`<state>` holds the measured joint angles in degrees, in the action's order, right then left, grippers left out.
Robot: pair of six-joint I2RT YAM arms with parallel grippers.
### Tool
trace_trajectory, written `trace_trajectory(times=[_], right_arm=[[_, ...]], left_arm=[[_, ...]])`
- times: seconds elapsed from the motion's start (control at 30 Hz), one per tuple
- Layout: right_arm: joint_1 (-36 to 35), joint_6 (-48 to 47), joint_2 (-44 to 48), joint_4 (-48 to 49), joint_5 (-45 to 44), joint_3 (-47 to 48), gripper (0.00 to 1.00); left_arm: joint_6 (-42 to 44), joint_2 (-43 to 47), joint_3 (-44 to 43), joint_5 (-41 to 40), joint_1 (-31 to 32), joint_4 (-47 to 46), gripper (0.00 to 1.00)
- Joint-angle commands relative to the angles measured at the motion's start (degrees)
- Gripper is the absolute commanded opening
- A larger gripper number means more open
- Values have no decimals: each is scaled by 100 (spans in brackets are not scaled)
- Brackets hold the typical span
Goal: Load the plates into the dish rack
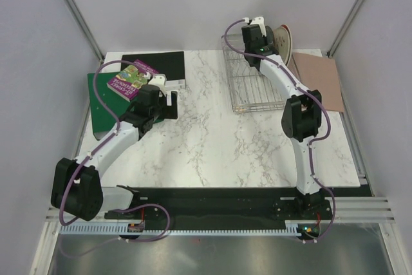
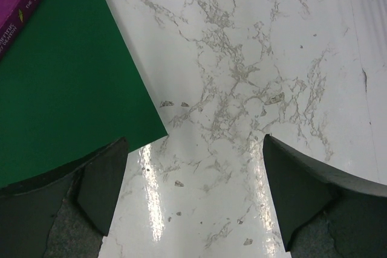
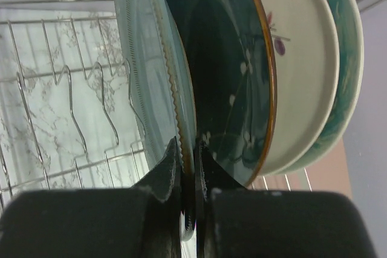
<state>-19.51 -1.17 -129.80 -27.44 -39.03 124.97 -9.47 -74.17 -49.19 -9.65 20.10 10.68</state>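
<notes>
Three plates (image 3: 302,58) stand beside grey-green plate (image 3: 145,58).

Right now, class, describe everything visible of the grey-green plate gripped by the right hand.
The grey-green plate looks like glossy glazed ceramic, with a finely ridged band near its rim. It stands upright on edge in the dish rack, close beside the dark teal plate. The right hand pinches its rim.
</notes>
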Motion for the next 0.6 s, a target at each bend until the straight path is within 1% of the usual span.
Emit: trace_trajectory(times=[0.0,0.07,0.13,0.17,0.2,0.27,0.4,0.57], right_arm=[[-9,266,69,538,-53,450,0],[0,249,16,486,113,380,1],[-9,214,33,380,263,318,18],[-9,214,86,354,386,266,37],[-9,214,225,336,457,213,46],[-18,196,410,327,554,46,62],[-79,161,981,301,624,-183,68],[-229,161,1553,231,624,-552,70]], left_arm=[[16,43,59,165,-67,-31,100],[16,52,67,279,-94,-31,100],[25,61,67,367,-94,-13,100],[25,96,59,393,-102,-13,100],[25,122,76,420,-103,-22,100],[25,218,111,508,-129,-22,100],[-45,438,234,683,-225,-39,100],[-212,728,445,939,-471,-145,100]])
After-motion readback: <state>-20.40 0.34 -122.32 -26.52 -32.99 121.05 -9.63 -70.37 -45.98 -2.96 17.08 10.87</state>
